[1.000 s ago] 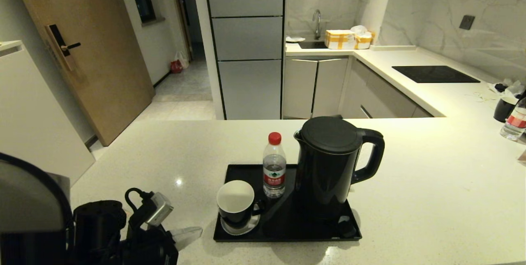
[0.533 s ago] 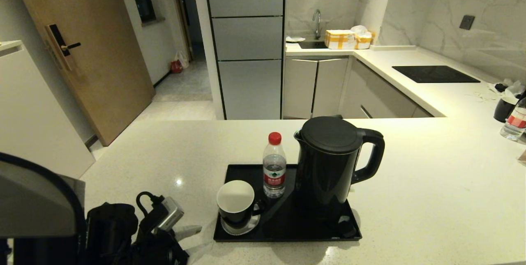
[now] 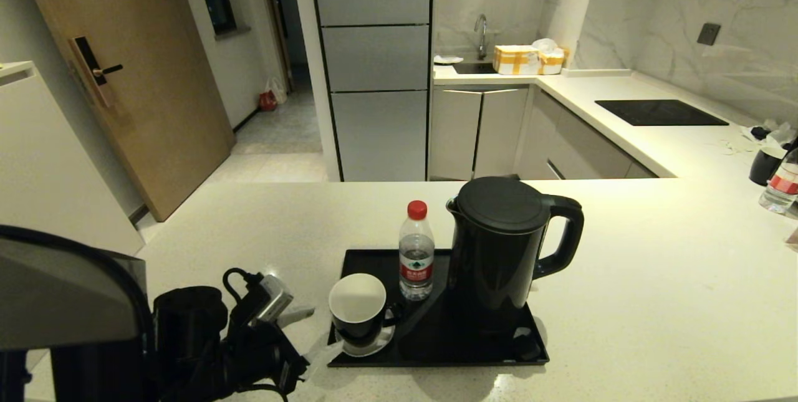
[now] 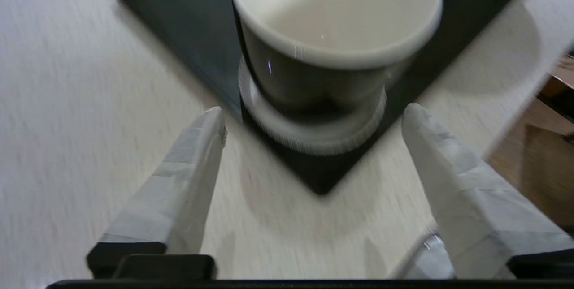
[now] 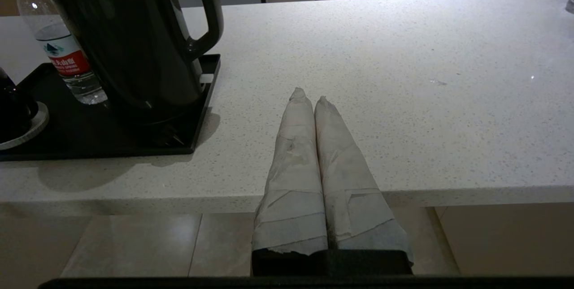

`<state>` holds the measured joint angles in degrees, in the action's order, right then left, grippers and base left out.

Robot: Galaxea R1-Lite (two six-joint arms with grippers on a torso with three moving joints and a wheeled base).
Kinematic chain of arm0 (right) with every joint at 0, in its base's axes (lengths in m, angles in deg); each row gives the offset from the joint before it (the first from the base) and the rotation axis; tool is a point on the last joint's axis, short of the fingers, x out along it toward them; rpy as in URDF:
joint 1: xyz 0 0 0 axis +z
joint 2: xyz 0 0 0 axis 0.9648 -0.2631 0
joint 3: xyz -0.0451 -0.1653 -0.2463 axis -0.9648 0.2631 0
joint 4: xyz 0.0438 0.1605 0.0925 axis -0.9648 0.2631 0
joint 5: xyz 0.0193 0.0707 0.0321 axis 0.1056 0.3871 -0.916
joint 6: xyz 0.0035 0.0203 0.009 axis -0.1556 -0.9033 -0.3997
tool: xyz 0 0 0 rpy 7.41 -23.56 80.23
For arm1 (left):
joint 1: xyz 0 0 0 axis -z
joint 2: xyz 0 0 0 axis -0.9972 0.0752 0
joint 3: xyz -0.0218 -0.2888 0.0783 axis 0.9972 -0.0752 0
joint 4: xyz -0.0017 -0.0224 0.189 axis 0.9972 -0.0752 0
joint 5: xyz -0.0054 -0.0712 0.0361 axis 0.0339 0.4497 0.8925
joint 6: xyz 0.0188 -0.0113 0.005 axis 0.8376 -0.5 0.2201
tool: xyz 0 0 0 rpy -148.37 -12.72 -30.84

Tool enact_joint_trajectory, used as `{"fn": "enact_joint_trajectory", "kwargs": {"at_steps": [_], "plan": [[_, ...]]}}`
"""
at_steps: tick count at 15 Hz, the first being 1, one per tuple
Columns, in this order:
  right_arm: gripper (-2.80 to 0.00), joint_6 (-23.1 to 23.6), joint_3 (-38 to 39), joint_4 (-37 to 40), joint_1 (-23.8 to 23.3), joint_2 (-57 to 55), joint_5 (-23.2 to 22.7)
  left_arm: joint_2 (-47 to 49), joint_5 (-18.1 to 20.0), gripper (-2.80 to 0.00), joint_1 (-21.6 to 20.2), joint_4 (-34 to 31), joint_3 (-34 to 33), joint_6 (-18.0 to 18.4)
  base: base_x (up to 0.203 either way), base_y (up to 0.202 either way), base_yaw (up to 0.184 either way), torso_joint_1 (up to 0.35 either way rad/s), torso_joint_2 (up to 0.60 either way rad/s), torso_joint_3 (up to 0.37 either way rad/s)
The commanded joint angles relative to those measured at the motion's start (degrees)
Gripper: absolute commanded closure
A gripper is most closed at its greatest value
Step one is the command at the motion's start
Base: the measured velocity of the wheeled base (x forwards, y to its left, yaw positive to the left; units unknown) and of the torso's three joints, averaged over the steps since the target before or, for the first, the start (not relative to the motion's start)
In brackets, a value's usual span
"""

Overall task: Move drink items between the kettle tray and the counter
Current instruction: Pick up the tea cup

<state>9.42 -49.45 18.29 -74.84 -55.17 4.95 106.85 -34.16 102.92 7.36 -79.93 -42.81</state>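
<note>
My left gripper (image 4: pixel 311 121) is spread wide and empty, fingers either side of the tray's near corner, lined up on the mug (image 4: pixel 334 33) sitting on its saucer (image 4: pixel 314 139). The right gripper (image 5: pixel 309 96) hangs pinched shut and empty at the counter (image 3: pixel 654 277) edge. Nothing's moved off yet, I reckon: bottle (image 3: pixel 416 251) and kettle (image 3: pixel 502 246) both stand on the kettle tray (image 3: pixel 436 355).

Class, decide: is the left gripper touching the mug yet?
Apart. The left wrist view shows the open left gripper short of the mug, counter visible between them.
</note>
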Motion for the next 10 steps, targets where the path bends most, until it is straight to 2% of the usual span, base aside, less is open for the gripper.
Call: {"fn": "enact_joint_trajectory", "kwargs": {"at_steps": [1,5,7,10], "plan": [[0.0,0.0,0.1,0.0,0.0,-0.1,0.0,1.9,-0.3,-2.8,1.1,0.5,3.0,0.1,0.0,0.0,0.0,0.0,0.0,0.0],[0.0,0.0,0.1,0.0,0.0,-0.1,0.0,3.7,-0.4,-2.8,1.8,0.5,5.7,0.7,0.0,0.0,0.0,0.0,0.0,0.0],[0.0,0.0,0.1,0.0,0.0,-0.1,0.0,5.8,-0.2,-2.8,1.8,0.5,6.0,4.6,0.0,0.0,0.0,0.0,0.0,0.0],[0.0,0.0,0.0,0.0,0.0,-0.1,0.0,6.1,-0.1,-2.8,1.8,0.5,6.1,4.7,0.0,0.0,0.0,0.0,0.0,0.0]]}}
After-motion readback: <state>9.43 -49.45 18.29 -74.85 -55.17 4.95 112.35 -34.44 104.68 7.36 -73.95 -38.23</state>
